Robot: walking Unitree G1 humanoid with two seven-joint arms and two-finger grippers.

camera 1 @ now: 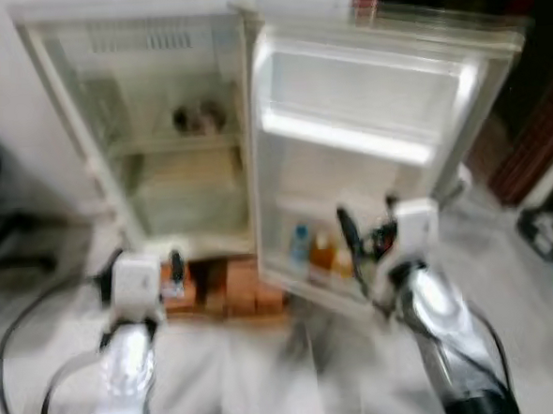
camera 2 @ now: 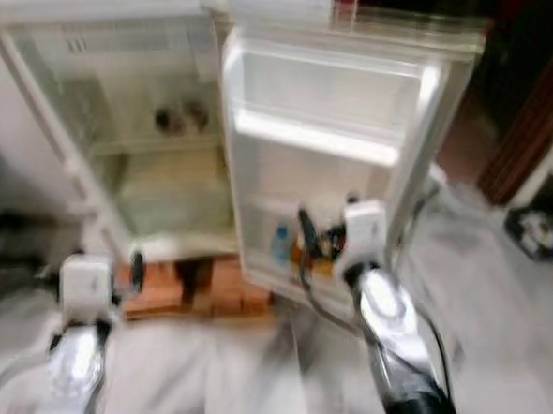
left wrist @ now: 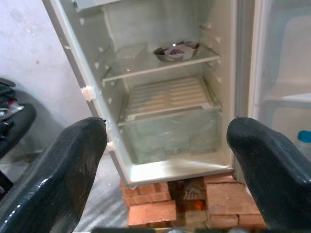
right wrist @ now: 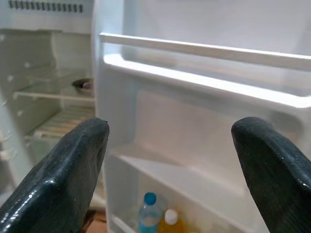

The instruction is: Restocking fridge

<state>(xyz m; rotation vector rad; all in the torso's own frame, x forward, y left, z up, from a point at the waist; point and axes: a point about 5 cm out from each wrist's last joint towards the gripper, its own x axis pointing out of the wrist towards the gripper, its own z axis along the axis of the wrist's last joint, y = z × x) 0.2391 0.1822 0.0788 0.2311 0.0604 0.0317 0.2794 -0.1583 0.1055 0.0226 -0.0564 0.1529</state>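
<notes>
Both silver arms were raised forward. Left gripper (left wrist: 167, 160) and right gripper (right wrist: 170, 160) held level, fingers (left wrist: 58, 174) spread wide apart, nothing between them.

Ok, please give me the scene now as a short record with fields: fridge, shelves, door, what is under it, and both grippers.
fridge: small white fridge, door open
upper shelf: a metal bowl with something in it
bottom: clear drawer, contents cannot be told
door shelf: blue-capped bottle beside a bottle of orange drink
support: fridge stands on red bricks
left gripper: open, holds nothing, faces the fridge interior
right gripper: open, holds nothing, faces the door shelves
</notes>
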